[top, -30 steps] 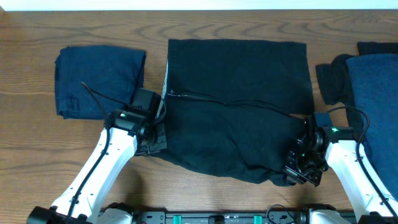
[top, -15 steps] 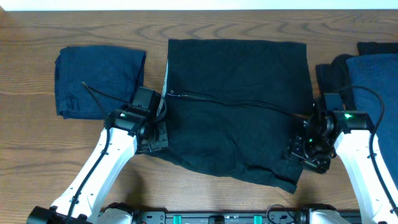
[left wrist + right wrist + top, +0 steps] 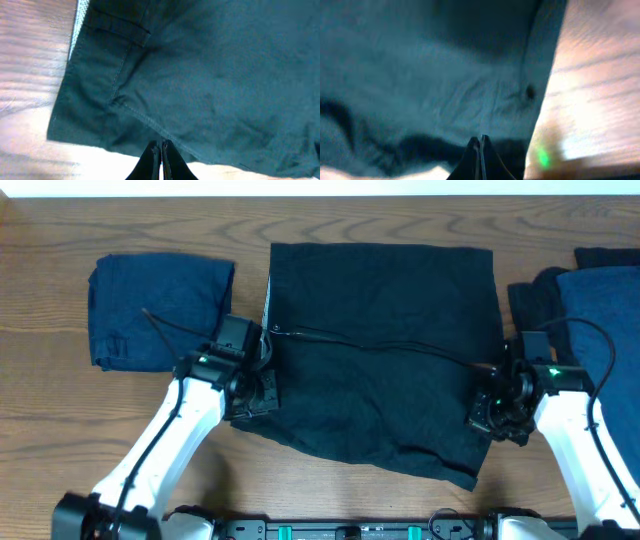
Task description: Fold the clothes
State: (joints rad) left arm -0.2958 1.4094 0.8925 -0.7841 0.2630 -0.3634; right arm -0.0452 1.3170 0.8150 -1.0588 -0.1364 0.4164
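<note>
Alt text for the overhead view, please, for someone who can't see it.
A black garment lies spread on the table, left claw shut at its left edge, right claw shut at its right edge. A folded blue garment sits to its left; more dark clothes lie at the right.

You had the spread garment [image 3: 380,350] lying in the middle of the table [image 3: 60,410]. A folded garment [image 3: 160,310] lay just beside it on the left, and a heap of clothes [image 3: 600,320] near its right. The left gripper [image 3: 255,395] sat at its left edge, the right gripper [image 3: 495,415] at its right edge.
</note>
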